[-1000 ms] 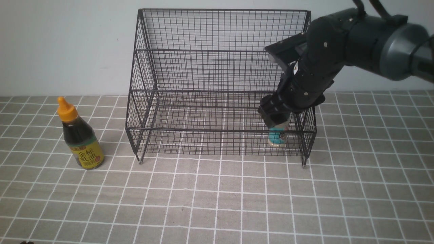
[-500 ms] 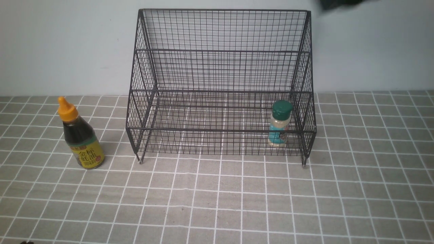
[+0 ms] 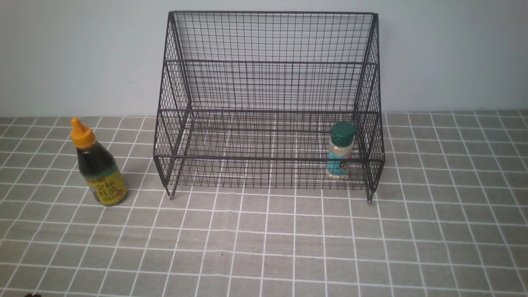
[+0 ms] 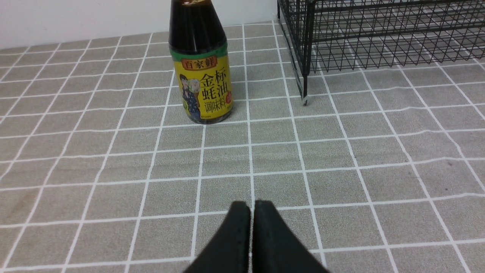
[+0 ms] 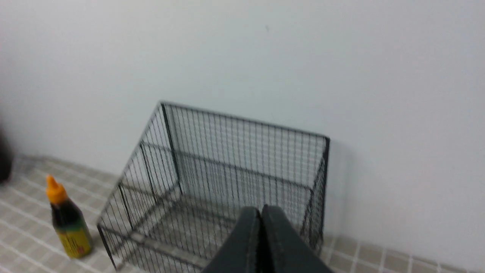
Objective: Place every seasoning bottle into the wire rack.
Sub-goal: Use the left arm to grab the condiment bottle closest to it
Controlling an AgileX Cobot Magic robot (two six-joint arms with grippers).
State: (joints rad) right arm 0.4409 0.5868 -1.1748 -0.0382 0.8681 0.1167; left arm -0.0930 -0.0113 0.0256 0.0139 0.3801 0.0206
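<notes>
The right arm, which filled the upper right of the front view one second ago and reached down over the shaker (image 3: pixel 340 150), has left that view entirely. The shaker now stands uncovered and upright at the right end of the wire rack (image 3: pixel 268 159), its green cap fully visible. The right pincer (image 5: pixel 260 209), previously spread, now has its fingers pressed together on nothing.
</notes>
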